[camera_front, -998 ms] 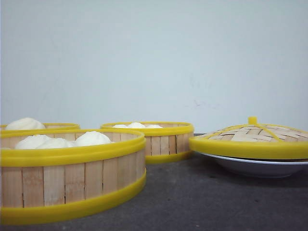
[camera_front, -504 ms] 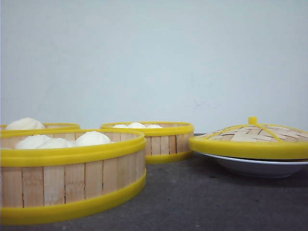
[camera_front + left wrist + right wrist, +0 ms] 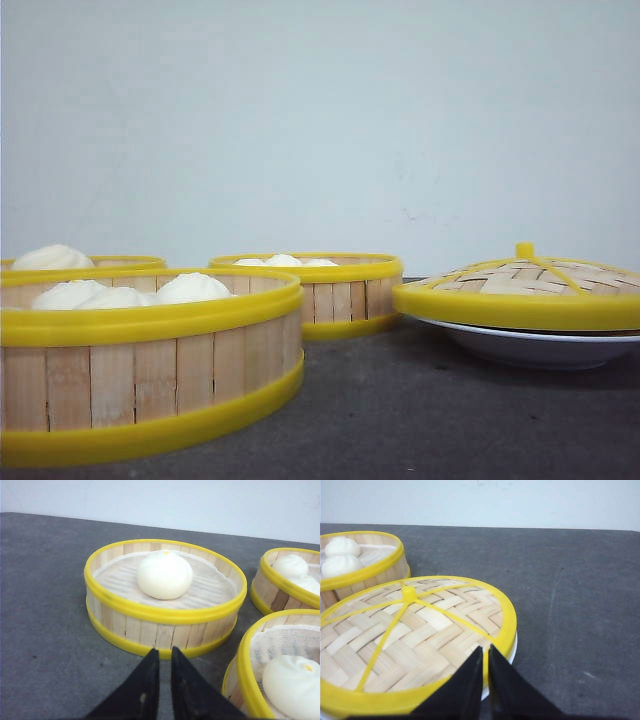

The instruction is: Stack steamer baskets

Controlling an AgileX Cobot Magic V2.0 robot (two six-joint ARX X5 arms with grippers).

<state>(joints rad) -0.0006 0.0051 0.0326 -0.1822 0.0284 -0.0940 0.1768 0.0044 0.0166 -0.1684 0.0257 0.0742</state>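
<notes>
Three round slatted-wood steamer baskets with yellow rims [image 3: 150, 350] [image 3: 320, 290] [image 3: 165, 600] sit apart on the dark grey table [image 3: 420, 420], unstacked. Left gripper [image 3: 165, 662] and right gripper [image 3: 485, 660] both pinched closed, holding nothing.

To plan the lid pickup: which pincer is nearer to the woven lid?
The right. The right pincer hangs over the rim of the woven lid; the left pincer faces a one-bun steamer basket.

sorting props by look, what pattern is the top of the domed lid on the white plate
A pale woven herringbone, crossed by yellow ribs from a yellow knob, on the domed woven lid. Clearest in the right wrist view.
</notes>
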